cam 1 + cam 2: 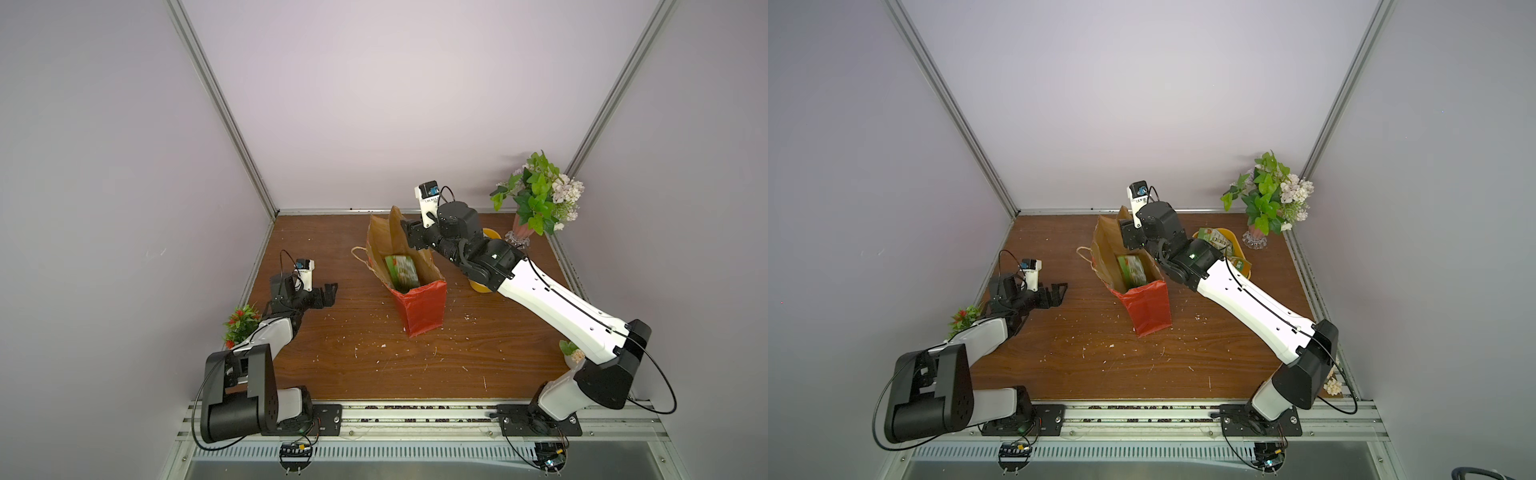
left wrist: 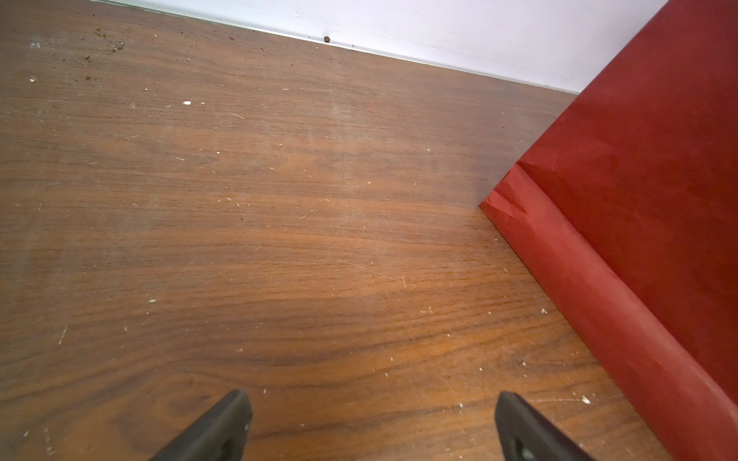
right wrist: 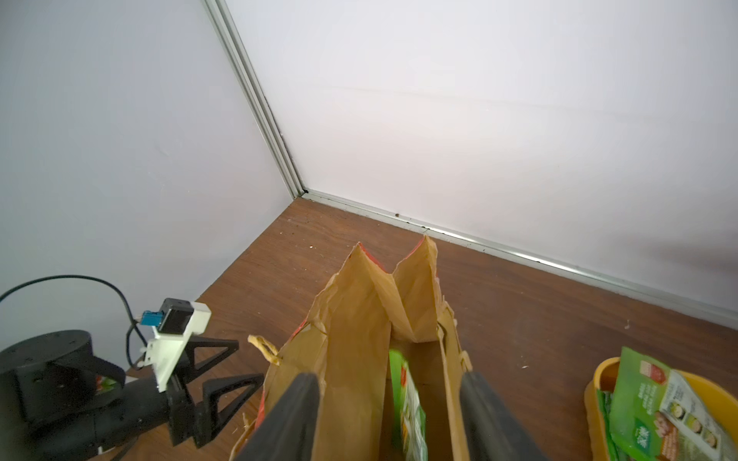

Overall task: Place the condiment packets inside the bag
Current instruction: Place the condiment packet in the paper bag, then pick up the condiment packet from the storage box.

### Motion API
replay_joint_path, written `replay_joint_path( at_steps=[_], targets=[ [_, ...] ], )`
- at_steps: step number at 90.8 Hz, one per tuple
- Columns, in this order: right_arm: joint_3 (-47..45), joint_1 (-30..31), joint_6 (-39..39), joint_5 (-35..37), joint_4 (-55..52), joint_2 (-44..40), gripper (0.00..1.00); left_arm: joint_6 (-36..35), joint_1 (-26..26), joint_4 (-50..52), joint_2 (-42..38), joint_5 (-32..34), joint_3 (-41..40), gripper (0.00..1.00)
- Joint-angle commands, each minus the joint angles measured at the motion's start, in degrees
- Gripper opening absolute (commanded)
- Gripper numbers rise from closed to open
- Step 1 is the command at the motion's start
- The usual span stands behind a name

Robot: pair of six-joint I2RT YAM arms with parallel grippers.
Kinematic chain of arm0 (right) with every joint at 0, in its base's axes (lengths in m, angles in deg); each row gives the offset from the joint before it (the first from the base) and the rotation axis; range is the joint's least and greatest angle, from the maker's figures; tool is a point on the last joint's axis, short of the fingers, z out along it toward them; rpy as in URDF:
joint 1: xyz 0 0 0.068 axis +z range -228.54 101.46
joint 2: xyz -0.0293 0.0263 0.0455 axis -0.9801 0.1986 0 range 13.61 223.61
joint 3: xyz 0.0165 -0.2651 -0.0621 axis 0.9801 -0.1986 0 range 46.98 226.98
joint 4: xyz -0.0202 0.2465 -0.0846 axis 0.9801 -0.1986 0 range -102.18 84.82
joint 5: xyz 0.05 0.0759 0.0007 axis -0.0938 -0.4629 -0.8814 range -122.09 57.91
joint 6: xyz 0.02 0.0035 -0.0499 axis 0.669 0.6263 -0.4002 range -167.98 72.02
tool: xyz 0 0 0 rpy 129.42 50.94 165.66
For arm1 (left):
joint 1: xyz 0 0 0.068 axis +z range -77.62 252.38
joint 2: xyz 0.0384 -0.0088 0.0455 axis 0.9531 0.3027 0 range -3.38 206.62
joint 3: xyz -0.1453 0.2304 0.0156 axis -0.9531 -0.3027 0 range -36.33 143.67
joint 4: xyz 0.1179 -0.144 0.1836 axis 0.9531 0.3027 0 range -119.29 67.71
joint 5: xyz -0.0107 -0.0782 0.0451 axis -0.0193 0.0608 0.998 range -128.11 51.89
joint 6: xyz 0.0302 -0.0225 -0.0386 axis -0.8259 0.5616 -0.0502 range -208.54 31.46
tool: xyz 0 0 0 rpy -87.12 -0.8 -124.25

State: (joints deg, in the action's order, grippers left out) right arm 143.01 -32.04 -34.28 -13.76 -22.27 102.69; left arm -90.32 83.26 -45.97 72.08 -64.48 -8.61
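Two claws, both empty rn. My right claw (image 3: pixel 390 383) hangs right over the mouth of the bag (image 1: pixel 419 307), jaws spread apart w/ nothing pinched btwn them. One green packet (image 1: pixel 401 272) is already down inside the bag, standing on edge against the brown paper lining. In the right wrist view it sits below and btwn my fingers (image 3: pixel 297 403), touching neither afaict. Can't tell if the fingertips are inside the rim or just above it tbh.

The bag stands upright around the middle of the table (image 1: pixel 374 361), red outside, mouth gaping, w/ a cord handle (image 3: pixel 264 348) flopped out on the side facing my left arm.

More packets (image 3: pixel 647 403) sit in the yellow tub (image 3: pixel 595 383) just past the bag on my right side, partly hidden behind my right forearm in both top views. Green ones w/ food pics, poking up over the rim; can't count them.

My left claw (image 2: pixel 371 399) is wide open too, holding nothing, low over bare table and well apart from the bag. Its wrist view only catches the bag's red side, the wood and a strip of white wall.
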Motion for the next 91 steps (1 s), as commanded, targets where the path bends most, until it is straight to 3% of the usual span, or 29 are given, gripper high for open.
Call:
replay_joint_path(
  at_steps=[1,23,48,70,91],
  targets=[
    [-0.81,0.01,-1.53,4.49,2.43,-5.36,0.67,-0.68,0.55,0.6,-0.75,-0.21,-0.04,0.99],
    [-9.79,-4.0,-0.29,10.17,1.59,-13.86,0.73,-0.73,0.55,0.67,-0.67,-0.34,0.0,0.99],
    [-30.83,-20.94,6.03,3.87,5.73,-21.84,0.79,-0.75,0.55,0.78,-0.96,-0.43,-0.09,0.99],
    [-41.92,-28.02,9.38,1.46,13.05,-17.42,0.85,-0.82,0.55,0.86,-0.79,-0.44,-0.08,0.99],
    [-43.36,-31.59,10.88,0.86,18.03,-9.77,0.86,-0.93,0.55,0.78,-0.58,-0.35,-0.04,0.99]
  ],
)
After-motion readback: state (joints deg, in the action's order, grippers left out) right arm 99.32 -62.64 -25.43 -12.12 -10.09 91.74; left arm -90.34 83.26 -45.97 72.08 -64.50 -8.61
